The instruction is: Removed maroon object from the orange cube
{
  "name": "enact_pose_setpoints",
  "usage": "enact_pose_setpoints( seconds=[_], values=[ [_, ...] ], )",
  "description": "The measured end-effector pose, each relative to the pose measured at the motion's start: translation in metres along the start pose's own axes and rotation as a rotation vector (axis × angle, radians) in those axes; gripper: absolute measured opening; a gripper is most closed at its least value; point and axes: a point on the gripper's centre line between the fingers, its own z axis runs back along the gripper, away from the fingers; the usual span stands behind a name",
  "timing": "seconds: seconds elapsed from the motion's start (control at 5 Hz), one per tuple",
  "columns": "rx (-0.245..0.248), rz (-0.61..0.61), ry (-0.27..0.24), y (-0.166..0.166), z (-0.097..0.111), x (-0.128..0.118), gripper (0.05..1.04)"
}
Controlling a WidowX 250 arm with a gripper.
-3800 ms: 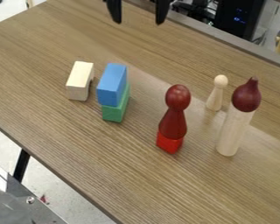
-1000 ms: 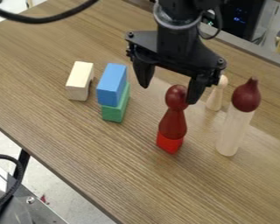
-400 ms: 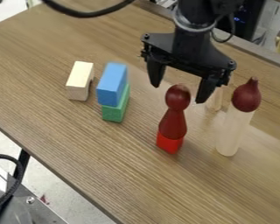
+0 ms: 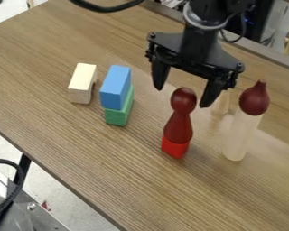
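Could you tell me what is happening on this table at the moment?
The robot arm's open hand is up around the head of the maroon pawn-shaped piece, apparently lining up to lift it off, though it does not seem to grip it. The piece stands upright on a red-orange cube, so it has not been removed.

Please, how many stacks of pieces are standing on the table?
3: blue block on green block at left; maroon figure on red cube in the middle; maroon teardrop on pale cylinder at right.
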Motion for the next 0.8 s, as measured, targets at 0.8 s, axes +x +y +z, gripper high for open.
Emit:
enact_pose_setpoints(
  seconds=[0.8],
  values=[
    [0.032,-0.015,0.084,-0.003,-0.023,-0.006,0.664]
  ],
)
